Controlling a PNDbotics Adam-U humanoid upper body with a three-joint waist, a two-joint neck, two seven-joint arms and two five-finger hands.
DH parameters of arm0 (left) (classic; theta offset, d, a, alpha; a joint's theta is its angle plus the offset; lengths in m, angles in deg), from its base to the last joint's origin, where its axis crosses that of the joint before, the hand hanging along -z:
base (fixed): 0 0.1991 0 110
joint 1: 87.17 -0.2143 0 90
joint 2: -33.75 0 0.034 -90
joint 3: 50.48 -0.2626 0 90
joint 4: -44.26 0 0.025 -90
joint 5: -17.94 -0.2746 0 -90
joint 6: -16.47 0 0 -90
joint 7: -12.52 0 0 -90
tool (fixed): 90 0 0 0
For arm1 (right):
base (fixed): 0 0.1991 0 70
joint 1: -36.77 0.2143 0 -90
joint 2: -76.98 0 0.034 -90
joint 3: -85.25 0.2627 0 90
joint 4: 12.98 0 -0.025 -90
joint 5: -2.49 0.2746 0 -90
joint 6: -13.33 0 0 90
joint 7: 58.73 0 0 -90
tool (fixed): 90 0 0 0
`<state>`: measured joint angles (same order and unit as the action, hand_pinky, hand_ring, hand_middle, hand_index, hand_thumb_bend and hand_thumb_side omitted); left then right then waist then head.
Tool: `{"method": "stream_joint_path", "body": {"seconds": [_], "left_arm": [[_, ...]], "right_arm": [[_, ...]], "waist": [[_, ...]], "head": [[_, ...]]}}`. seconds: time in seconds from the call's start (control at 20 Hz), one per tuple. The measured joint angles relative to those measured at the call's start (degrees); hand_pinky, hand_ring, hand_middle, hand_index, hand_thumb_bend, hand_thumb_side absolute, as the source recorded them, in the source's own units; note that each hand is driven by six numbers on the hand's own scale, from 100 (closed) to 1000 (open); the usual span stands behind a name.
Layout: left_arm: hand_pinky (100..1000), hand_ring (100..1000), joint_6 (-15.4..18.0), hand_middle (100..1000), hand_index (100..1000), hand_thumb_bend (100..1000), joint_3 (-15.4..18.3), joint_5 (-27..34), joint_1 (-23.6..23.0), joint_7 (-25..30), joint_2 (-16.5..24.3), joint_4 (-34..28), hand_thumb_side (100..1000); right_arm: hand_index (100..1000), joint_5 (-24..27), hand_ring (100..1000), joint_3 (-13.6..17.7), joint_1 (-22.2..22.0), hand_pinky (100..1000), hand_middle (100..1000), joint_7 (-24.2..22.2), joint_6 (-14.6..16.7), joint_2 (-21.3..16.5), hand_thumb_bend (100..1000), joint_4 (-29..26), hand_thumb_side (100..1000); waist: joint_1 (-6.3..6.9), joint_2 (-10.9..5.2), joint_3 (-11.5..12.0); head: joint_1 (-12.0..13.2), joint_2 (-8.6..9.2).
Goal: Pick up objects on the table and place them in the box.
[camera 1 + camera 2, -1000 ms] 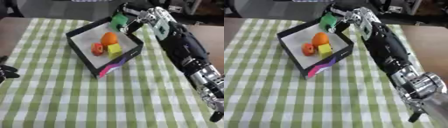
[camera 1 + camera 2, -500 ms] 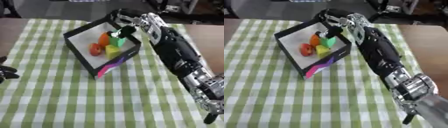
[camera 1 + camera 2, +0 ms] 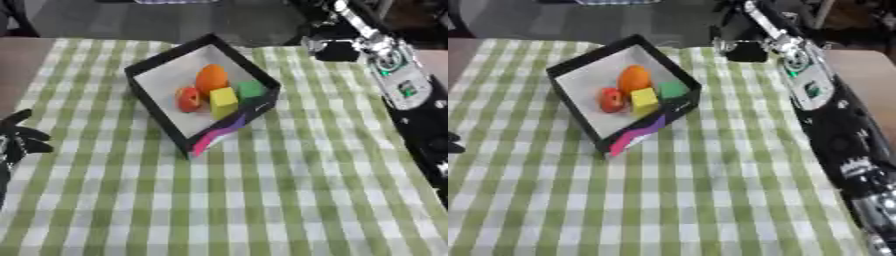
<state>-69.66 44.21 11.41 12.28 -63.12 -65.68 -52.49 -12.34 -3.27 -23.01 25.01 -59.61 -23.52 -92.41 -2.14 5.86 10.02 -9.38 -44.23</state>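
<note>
The black box (image 3: 155, 66) with a white floor stands tilted on the checked cloth. Inside it lie an orange piece (image 3: 211, 78), a red piece (image 3: 188, 99), a yellow block (image 3: 223, 98) and a green piece (image 3: 250, 89) against the right wall. My right hand (image 3: 331, 46) hovers over the far right of the table, up and to the right of the box, open with nothing in it. My left hand (image 3: 19, 141) hovers open at the left edge, fingers spread.
The green-and-white checked cloth (image 3: 262, 195) covers the table, and its near half lies flat and bare. My right arm (image 3: 820, 105) runs down the right side. Beyond the far edge is dark floor.
The green piece has left my right hand and now lies in the box. The right hand has drawn back up and to the right. The camera has not shifted.
</note>
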Motion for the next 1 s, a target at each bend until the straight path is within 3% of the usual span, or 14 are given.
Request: {"method": "stream_joint_path", "body": {"seconds": [0.1,0.2,0.35,0.45,0.65,1.0], "left_arm": [[688,544,-0.07,558,915,103,0.01,0.00,-0.01,-0.07,0.00,0.00,1000],[686,543,-0.08,558,913,103,0.02,0.02,-0.01,-0.13,0.00,0.00,1000],[684,543,0.05,558,912,102,-0.01,0.38,-0.04,-0.62,-0.02,0.00,1000],[684,545,0.14,561,913,102,-0.04,0.57,-0.40,-0.94,-0.03,0.00,1000],[685,550,0.35,568,916,102,-0.52,0.96,-0.91,-1.21,-0.05,0.05,1000],[684,548,0.50,566,911,101,-1.28,0.99,-1.59,-1.11,-0.32,0.42,1000]], "right_arm": [[872,5.85,605,2.00,-5.41,805,659,1.72,-1.68,-0.38,100,-4.06,343],[929,9.36,610,3.41,-8.42,804,677,2.63,-2.90,-0.38,100,-7.04,399],[971,12.83,612,6.32,-17.23,799,683,3.70,-3.82,3.27,100,-10.14,431],[961,14.56,613,7.74,-20.54,798,684,4.24,-4.19,6.32,100,-11.46,439],[862,17.14,612,9.57,-24.91,802,683,5.19,-4.15,11.57,100,-12.87,455],[856,19.17,590,10.85,-27.75,795,651,6.60,-4.04,16.47,100,-13.25,436]], "waist": [[-0.02,-0.01,-0.34],[-0.02,-0.01,-0.49],[0.00,-0.01,-1.77],[0.00,-0.01,-1.96],[0.00,-0.01,-3.05],[-0.01,-0.01,-3.37]], "head": [[0.60,0.00],[1.22,0.00],[2.53,0.00],[3.32,0.00],[4.64,0.00],[5.57,0.00]]}}
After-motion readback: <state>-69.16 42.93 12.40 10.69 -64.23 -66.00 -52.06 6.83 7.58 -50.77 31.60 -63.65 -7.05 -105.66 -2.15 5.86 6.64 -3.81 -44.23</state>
